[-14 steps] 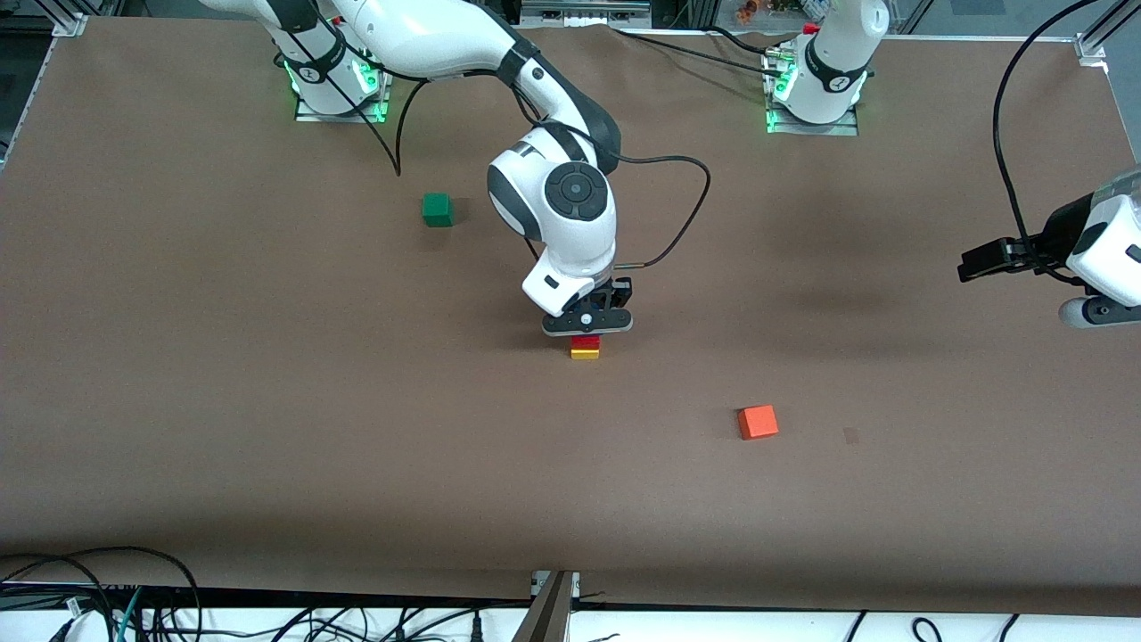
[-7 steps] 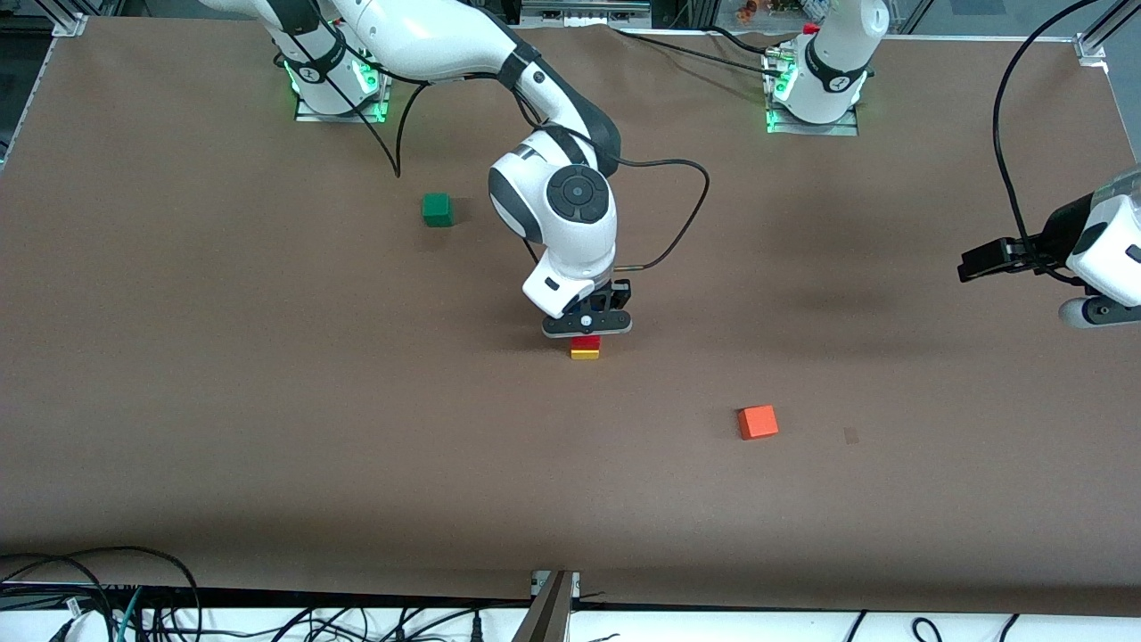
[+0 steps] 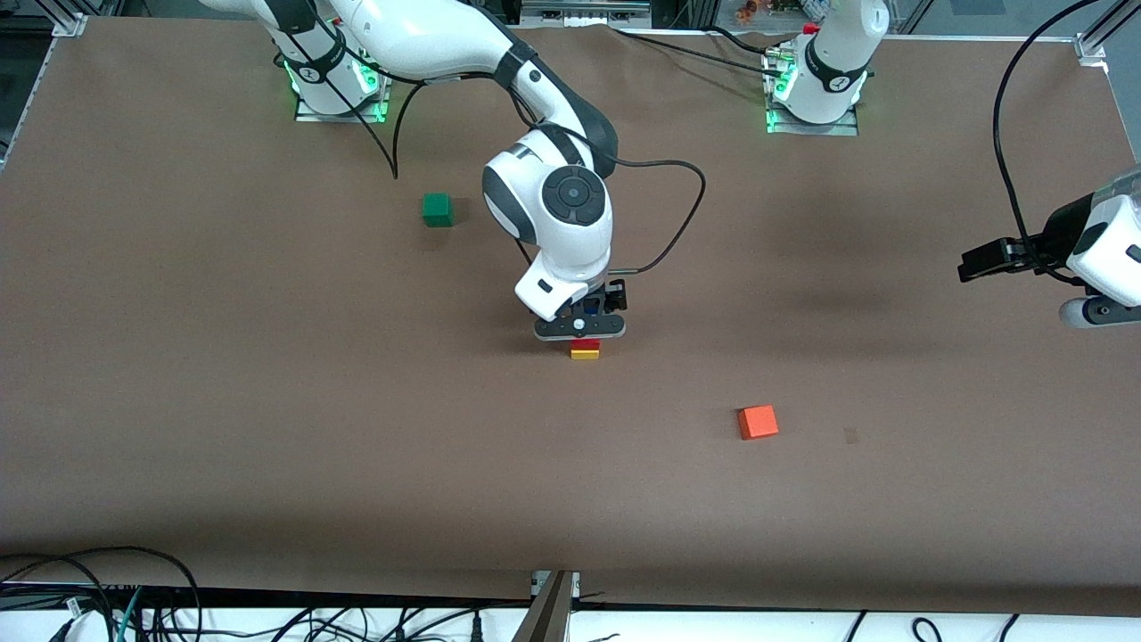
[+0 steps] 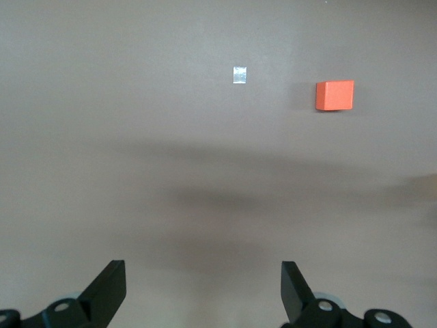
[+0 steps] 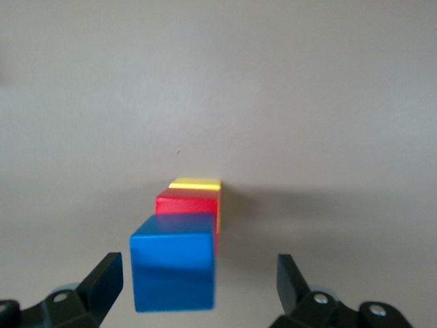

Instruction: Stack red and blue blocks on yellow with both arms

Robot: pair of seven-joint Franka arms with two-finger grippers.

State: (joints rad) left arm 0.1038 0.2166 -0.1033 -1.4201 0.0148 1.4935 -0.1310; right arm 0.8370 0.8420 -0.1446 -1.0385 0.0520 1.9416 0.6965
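Blue matte cube (image 5: 173, 271) now tops red cube (image 5: 187, 203) and yellow cube (image 5: 195, 184); your right gripper (image 5: 198, 283) just released, left gripper (image 4: 203, 290) waits open.

Right pincer (image 3: 579, 332) hangs directly over the stack at mid-desk (image 3: 267, 401): red block (image 3: 585, 344) on yellow block (image 3: 585, 354). Green cube (image 3: 437, 209) toward right arm's base. Orange cube (image 3: 758, 422) nearer the camera. Left pincer (image 3: 976, 263) waits off at its end.
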